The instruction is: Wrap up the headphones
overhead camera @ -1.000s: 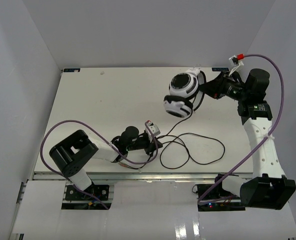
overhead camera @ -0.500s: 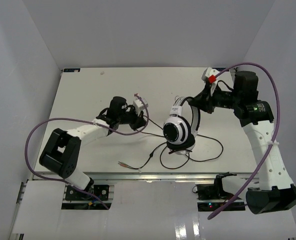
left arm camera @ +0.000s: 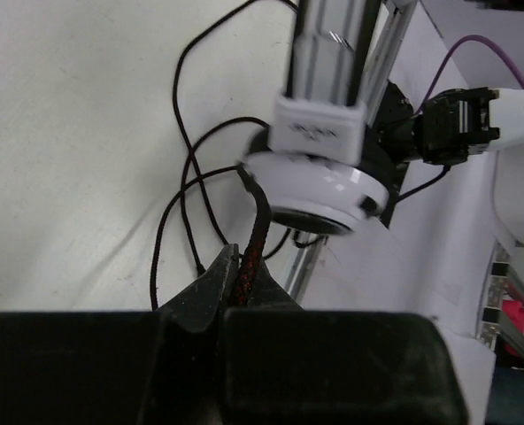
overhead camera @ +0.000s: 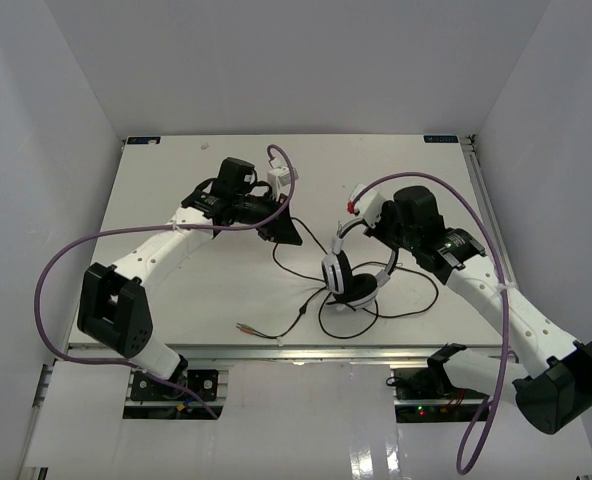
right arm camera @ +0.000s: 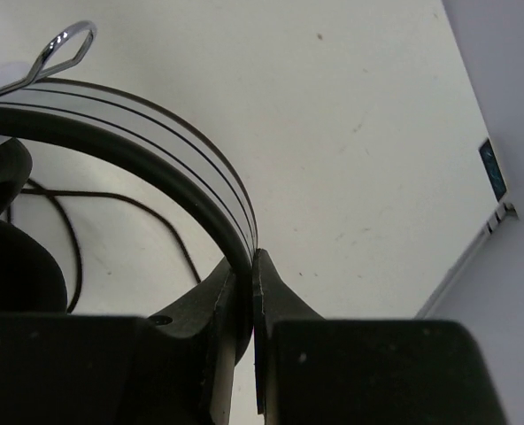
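The headphones (overhead camera: pixel 353 278), white with black pads, hang just above the table centre. My right gripper (overhead camera: pixel 370 222) is shut on their headband (right arm camera: pixel 160 142), which runs down between the jaws of the right gripper (right arm camera: pixel 250 276). My left gripper (overhead camera: pixel 288 237) sits left of the headphones, and in the left wrist view the left gripper (left arm camera: pixel 244 274) is shut on the thick braided black-and-red part of the cable (left arm camera: pixel 258 232), which leads up to the white ear cup (left arm camera: pixel 319 181). The thin cable (overhead camera: pixel 401 312) loops on the table below the headphones. Its plugs (overhead camera: pixel 243 327) lie near the front edge.
Purple arm cables (overhead camera: pixel 51 270) arc beside both arms. The table's metal front rail (overhead camera: pixel 296 350) runs just beyond the plugs. White walls close the back and both sides. More thin cable loops (left arm camera: pixel 184 190) lie on the table under the left gripper.
The right arm carried the headphones from the back right down to the table centre. The left arm rose and moved slightly toward the back, gripping the cable near the ear cup.
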You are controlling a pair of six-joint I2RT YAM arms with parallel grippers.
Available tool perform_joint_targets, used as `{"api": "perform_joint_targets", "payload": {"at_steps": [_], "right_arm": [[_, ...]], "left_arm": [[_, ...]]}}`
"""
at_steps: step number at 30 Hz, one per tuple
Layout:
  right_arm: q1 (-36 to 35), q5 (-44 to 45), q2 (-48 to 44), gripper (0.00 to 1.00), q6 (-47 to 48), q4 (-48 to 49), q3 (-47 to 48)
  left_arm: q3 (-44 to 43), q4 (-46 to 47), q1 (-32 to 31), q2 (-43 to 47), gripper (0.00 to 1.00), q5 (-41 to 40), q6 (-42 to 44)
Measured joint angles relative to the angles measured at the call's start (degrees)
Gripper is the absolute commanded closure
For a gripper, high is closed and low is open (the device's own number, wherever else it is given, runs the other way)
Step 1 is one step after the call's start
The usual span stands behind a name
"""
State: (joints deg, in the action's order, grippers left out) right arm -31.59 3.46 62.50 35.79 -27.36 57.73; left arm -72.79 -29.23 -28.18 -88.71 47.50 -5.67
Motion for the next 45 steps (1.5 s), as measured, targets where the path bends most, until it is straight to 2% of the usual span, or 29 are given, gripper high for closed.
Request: {"api": "perform_joint_targets", "payload": {"at_steps": [7, 11, 16, 21, 29, 38, 45], "right_arm": [[-2.54, 16.20, 5.71, 0.92, -2.77, 9.80, -0.52], [-3.53, 18.54, 8.90, 0.92, -5.60, 11.88, 0.04], [-3.81, 17.47, 9.73, 0.92, -8.05, 11.63, 0.29], [-3.21, 12.68, 6.15, 0.92, -8.84, 10.45, 0.29], [-0.26, -3.98, -2.27, 0.92, -8.76, 8.61, 0.35], [-0.30, -16.74, -0.41, 0.92, -2.98, 6.05, 0.56], [-2.08, -18.55, 6.58, 0.92, 6.85, 2.15, 5.52]], "left_arm": [[-0.89, -2.19, -0.64, 2.26, 1.00, 6.51, -7.44], [-4.43, -1.82, -1.70, 0.87, 1.00, 7.81, -12.90], [-8.82, -1.71, -1.87, -1.70, 1.00, 5.05, -16.88], [-9.09, -3.06, 0.39, -3.31, 1.00, 1.74, -17.69], [-9.07, -5.04, 4.05, -4.81, 1.00, -0.55, -16.96], [-15.93, -7.51, 3.89, -10.21, 1.00, 1.95, -17.56], [-17.90, -8.40, 3.70, -11.33, 1.00, 5.15, -17.48]]}}
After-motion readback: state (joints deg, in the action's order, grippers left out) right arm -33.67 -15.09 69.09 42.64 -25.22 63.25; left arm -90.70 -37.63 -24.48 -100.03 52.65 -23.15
